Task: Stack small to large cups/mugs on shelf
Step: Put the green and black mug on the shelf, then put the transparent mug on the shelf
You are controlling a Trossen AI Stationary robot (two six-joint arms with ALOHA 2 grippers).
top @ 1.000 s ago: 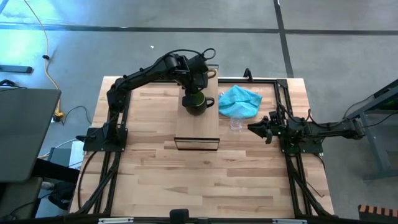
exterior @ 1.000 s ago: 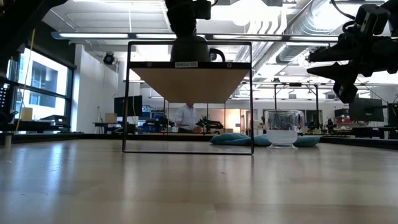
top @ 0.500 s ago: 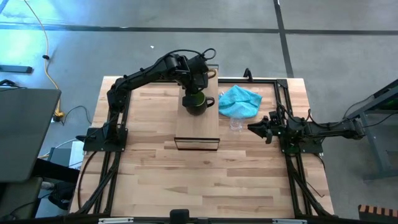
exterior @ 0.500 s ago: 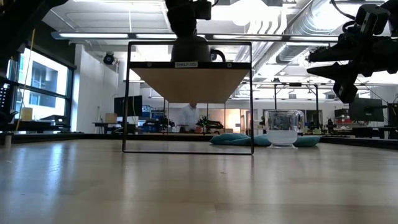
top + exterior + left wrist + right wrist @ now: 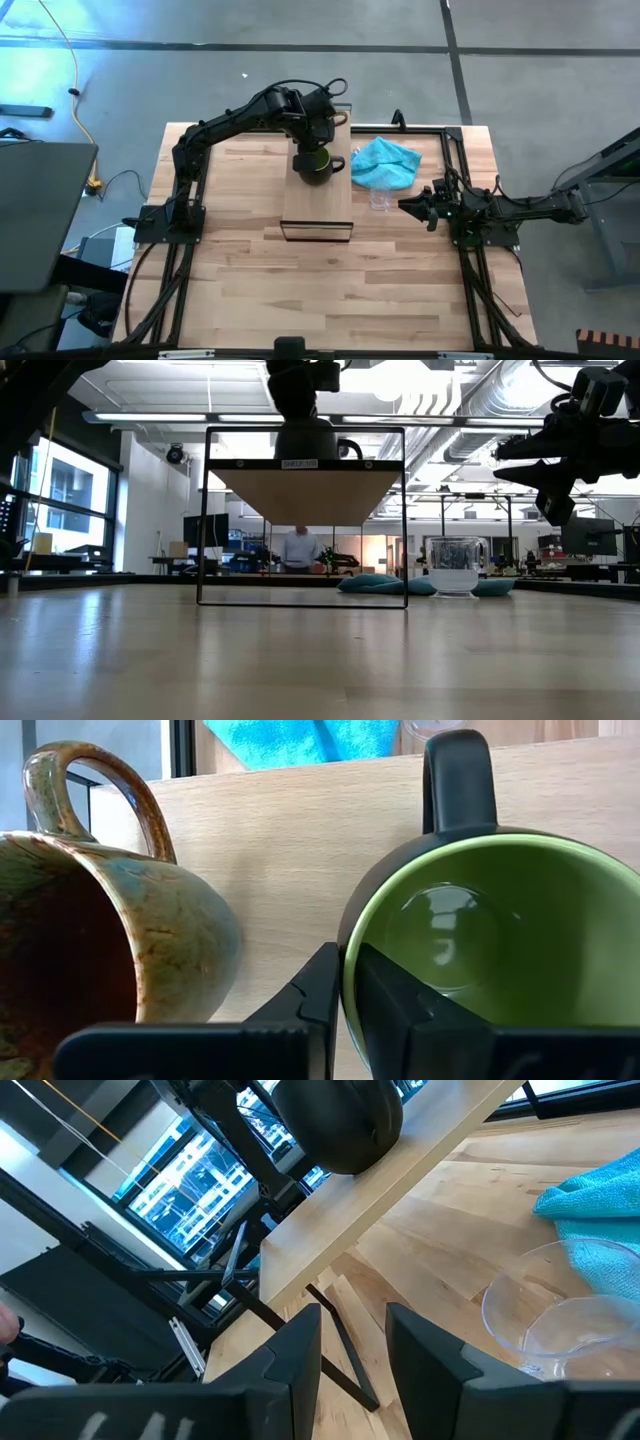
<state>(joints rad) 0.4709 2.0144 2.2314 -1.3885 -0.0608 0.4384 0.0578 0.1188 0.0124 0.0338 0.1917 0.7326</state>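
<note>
The dark green mug point(image 5: 318, 166) stands upright on the light-wood shelf point(image 5: 317, 205), its bright green inside showing in the left wrist view point(image 5: 500, 940). My left gripper point(image 5: 350, 1005) is shut on it from above. The brown-tan mug point(image 5: 90, 920) stands on the shelf next to it, toward the far edge, mostly hidden under my left arm in the high view. The tiny clear glass cup point(image 5: 380, 200) stands on the table right of the shelf point(image 5: 555, 1320). My right gripper point(image 5: 408, 207) hovers open and empty just right of the glass cup point(image 5: 355, 1345). My left gripper pinches the green mug's rim point(image 5: 350, 955) on the side facing the brown-tan mug. One finger point(image 5: 400, 1010) is inside the mug and one point(image 5: 305, 995) outside. The fingers come from above, pointing down. The mug stands upright with its base on the shelf.
A turquoise cloth point(image 5: 386, 160) lies on the table behind the glass cup. The shelf is raised on a dark frame point(image 5: 305, 600) with open room beneath it. The near half of the tabletop point(image 5: 320, 290) is bare wood. A person shows far off in the room point(image 5: 297, 548).
</note>
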